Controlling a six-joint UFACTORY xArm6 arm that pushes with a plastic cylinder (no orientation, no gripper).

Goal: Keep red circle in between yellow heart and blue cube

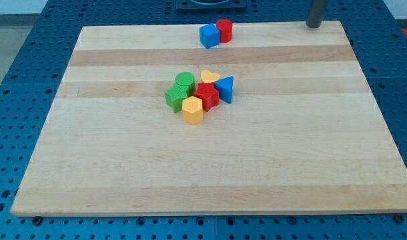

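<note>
Our tip [314, 25] rests far right; no hand shows. The red circle [224, 30], touching the blue cube [208, 36], looks light, rigid, slick: push its side toward the yellow heart [209, 77].

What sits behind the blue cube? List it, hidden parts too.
The red circle touches the blue cube at its far right side. Its lower left is hidden by the cube. My tip stands apart, toward the view's right.
</note>
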